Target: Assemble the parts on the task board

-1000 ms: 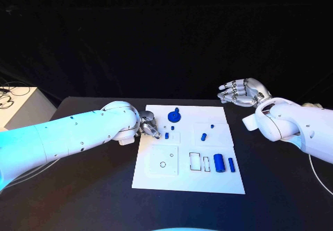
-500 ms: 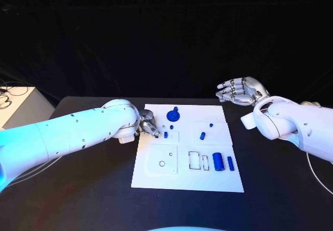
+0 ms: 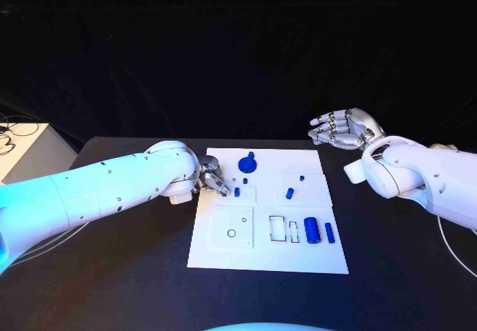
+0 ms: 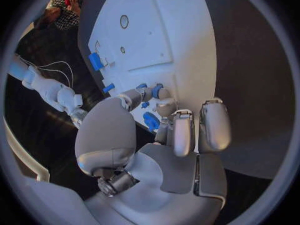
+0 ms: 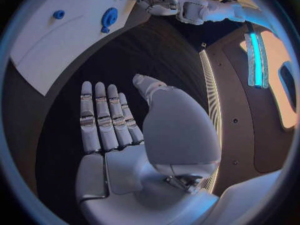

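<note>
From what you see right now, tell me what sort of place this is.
Probably a robotics lab or demo bench: a black table against a dark backdrop, a white task board with small blue parts, and cables beside a white stand at the table's side.

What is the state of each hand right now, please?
Left hand: at the board's edge, fingertips by a small blue part; whether it grips it cannot be told.
Right hand: open, holding nothing, off the board.

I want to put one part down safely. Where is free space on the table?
Bare black table lies in front of the task board, and right of it under the raised right robot hand. Crowded: the board's left edge, at the left robot hand.
</note>
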Controlling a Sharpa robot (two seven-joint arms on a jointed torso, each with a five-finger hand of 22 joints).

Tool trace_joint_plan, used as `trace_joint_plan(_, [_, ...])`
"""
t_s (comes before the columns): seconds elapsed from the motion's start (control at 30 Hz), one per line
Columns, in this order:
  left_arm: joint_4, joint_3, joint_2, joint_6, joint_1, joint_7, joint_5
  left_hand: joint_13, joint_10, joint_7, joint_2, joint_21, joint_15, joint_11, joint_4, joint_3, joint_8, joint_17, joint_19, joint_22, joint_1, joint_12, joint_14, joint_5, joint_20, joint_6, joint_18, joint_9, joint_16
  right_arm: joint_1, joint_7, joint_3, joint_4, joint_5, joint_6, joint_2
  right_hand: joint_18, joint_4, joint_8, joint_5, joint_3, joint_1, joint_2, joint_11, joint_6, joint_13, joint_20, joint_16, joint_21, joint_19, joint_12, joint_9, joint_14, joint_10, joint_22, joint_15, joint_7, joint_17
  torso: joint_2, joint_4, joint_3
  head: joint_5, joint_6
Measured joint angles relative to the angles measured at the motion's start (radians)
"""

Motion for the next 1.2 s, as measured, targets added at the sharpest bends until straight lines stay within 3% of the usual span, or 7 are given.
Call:
trace_joint_plan(0.1, [-0.001,0.000,0.001,-0.001,0.000,-0.001,0.000,0.001,-0.002,-0.004,-0.001,0.000,0.000,-0.002,-0.013,-0.015,-0.010,0.000,0.000,0.000,-0.001,0.000,0.000,-0.004,0.000,0.007,0.000,-0.001,0.000,0.000,0.000,0.000,0.000,0.000,0.000,0.000,0.000,0.000,0.000,0.000,0.000,0.000,0.000,0.000,0.002,0.000,0.000,0.000,0.000,0.000,0.000,0.000,0.000,0.000,-0.001,0.000,-0.002,0.000,0.000,0.0002,-0.0001,0.000,0.000])
trace_joint_plan(0.27, [-0.002,-0.001,0.001,-0.001,-0.001,-0.003,0.000,0.003,-0.008,-0.016,-0.002,0.000,0.000,-0.008,0.016,-0.065,-0.014,0.000,0.000,0.000,-0.003,0.000,0.000,-0.005,0.000,0.020,0.000,-0.001,0.000,0.000,0.000,0.000,0.001,0.000,0.001,0.000,0.000,0.000,0.000,0.000,0.000,0.000,0.000,0.000,0.003,0.000,0.000,0.000,0.000,0.000,0.000,-0.001,0.000,0.000,-0.001,0.000,-0.003,-0.001,0.000,0.0001,-0.0001,-0.001,-0.003])
trace_joint_plan(0.4, [-0.002,-0.001,0.001,-0.001,-0.001,-0.004,-0.001,0.004,-0.008,-0.017,-0.002,0.000,0.000,-0.008,0.019,-0.073,-0.016,0.000,0.000,0.000,-0.003,0.000,0.000,-0.005,0.000,0.021,0.000,-0.002,0.000,0.000,0.001,0.000,0.001,0.000,0.001,0.000,0.000,0.000,0.000,0.000,0.000,0.000,0.000,0.000,0.003,0.000,0.000,0.000,0.000,0.000,0.000,-0.001,0.000,0.000,-0.001,0.000,-0.003,-0.001,0.000,0.0001,-0.0001,-0.002,-0.006])
trace_joint_plan(0.53, [-0.002,-0.001,0.001,-0.001,-0.001,-0.004,-0.002,0.005,-0.008,-0.015,0.001,0.000,0.000,-0.008,0.013,-0.073,-0.023,0.000,0.000,0.000,0.018,-0.005,0.000,-0.003,0.000,0.019,0.000,-0.002,0.000,0.000,0.001,0.000,0.001,0.001,0.002,0.000,0.000,0.000,0.000,0.000,0.000,0.000,0.000,0.000,0.003,0.000,0.000,0.000,0.000,0.000,0.000,-0.001,0.000,0.000,-0.001,0.000,-0.003,-0.001,0.000,0.0001,-0.0002,-0.002,-0.008])
trace_joint_plan(0.67, [-0.002,0.000,0.001,-0.001,-0.001,-0.004,0.003,0.000,-0.010,-0.007,-0.012,0.000,0.000,-0.006,0.029,-0.056,-0.031,0.000,0.000,-0.002,0.035,-0.011,0.000,0.006,0.000,0.009,0.000,-0.001,0.000,0.000,0.001,0.000,0.000,0.001,0.003,0.000,0.000,0.000,0.000,0.000,0.000,0.000,0.000,0.000,0.003,0.000,0.000,0.000,0.000,0.000,0.000,-0.001,0.000,0.000,-0.002,0.000,-0.003,-0.002,0.000,0.0001,-0.0005,-0.002,-0.008])
trace_joint_plan(1.2, [-0.011,0.001,0.001,0.001,0.000,-0.005,0.035,0.004,-0.012,-0.009,-0.003,-0.004,0.000,-0.003,0.038,-0.065,-0.031,0.000,0.000,-0.004,0.036,-0.015,0.000,-0.009,0.000,0.008,0.000,0.010,0.000,0.000,0.001,0.000,0.000,0.001,0.005,-0.001,0.000,0.000,0.000,0.000,0.000,0.000,0.000,0.000,0.003,0.000,0.000,0.000,0.000,0.000,0.000,-0.001,0.000,0.000,-0.002,0.000,-0.003,-0.003,0.000,0.0001,-0.0003,-0.002,-0.011])
